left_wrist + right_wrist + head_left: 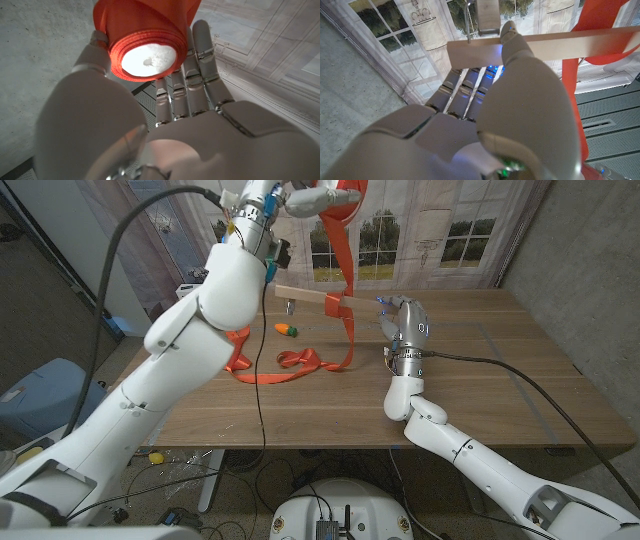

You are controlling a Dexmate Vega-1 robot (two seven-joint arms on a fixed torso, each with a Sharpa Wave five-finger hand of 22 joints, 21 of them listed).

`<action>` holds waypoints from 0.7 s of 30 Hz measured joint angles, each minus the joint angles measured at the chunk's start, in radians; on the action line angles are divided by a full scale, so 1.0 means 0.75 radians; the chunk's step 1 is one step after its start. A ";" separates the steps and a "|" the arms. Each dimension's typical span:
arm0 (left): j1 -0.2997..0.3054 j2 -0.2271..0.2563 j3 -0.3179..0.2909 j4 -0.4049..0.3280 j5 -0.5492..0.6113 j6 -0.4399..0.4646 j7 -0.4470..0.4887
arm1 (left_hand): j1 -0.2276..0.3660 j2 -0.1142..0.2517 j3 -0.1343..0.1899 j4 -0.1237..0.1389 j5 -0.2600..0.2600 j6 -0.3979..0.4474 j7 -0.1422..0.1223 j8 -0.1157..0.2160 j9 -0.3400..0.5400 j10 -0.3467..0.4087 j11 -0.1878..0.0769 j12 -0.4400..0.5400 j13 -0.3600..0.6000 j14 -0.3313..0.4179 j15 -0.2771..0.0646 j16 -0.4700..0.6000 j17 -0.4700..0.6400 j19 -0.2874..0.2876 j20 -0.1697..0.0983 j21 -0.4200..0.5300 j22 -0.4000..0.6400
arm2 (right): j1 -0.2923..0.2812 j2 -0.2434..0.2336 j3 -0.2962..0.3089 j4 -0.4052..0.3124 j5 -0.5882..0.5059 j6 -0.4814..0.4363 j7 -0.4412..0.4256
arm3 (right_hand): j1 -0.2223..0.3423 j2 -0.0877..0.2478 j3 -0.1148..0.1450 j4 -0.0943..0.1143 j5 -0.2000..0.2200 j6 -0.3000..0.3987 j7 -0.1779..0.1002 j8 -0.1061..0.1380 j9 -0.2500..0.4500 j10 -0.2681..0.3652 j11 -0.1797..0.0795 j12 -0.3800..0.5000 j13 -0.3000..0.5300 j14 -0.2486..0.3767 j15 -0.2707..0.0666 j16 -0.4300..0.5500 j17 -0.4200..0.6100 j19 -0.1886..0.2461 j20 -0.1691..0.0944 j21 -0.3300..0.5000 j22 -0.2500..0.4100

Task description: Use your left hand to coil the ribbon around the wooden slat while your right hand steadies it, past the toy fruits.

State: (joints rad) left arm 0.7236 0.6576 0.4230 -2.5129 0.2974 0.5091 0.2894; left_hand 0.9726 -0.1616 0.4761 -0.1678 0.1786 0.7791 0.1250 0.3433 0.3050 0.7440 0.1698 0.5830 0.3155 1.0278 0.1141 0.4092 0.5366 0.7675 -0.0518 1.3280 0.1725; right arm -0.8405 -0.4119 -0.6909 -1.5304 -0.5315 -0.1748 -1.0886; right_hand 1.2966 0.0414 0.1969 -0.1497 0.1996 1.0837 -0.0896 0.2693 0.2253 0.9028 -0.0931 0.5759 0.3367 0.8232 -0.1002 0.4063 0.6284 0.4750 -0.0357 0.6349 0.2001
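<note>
My left robot hand (165, 115) is raised high, pinching the orange ribbon spool with its white core (147, 59) between thumb and fingers. From it the orange satin ribbon (345, 330) drops past the pale wooden slat (312, 297), wraps it once, and trails loose on the wooden surface (500, 370). My right robot hand (408, 330) grips the slat's end. The risk I judge: pulling the ribbon too hard could twist the slat out of that grip, or slack could slide the wrap off. A small toy carrot (287, 329) lies beneath.

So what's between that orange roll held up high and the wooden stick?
A taut stretch of orange ribbon runs from the spool down to the wooden slat, seen in the head view.
</note>
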 measured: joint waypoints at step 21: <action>0.202 0.000 -0.222 -0.122 -0.435 -0.032 -0.150 | 0.000 0.000 0.000 0.000 -0.003 0.000 0.000 -0.007 0.005 0.000 0.000 -0.010 0.008 0.000 0.000 -0.005 0.005 0.000 0.000 0.000 0.000 | 0.007 0.070 0.095 0.000 -0.036 -0.010 -0.034 | 0.000 0.000 -0.003 -0.003 0.001 0.003 0.003 0.001 0.000 0.000 0.000 0.000 -0.001 0.003 0.003 0.000 0.007 0.000 0.000 0.015 0.000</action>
State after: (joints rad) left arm 0.8750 0.6575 0.2566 -2.6045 -0.0286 0.4850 0.1771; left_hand 0.9728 -0.1618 0.4762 -0.1679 0.1765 0.7792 0.1250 0.3381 0.3089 0.7439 0.1696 0.5752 0.3218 1.0277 0.1141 0.4055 0.5403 0.7678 -0.0521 1.3280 0.1725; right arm -0.8354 -0.3592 -0.6200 -1.5306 -0.5584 -0.1825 -1.1138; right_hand 1.2966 0.0414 0.1949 -0.1518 0.2001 1.0862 -0.0870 0.2704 0.2250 0.9029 -0.0932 0.5759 0.3360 0.8251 -0.0981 0.4060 0.6335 0.4751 -0.0357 0.6458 0.2002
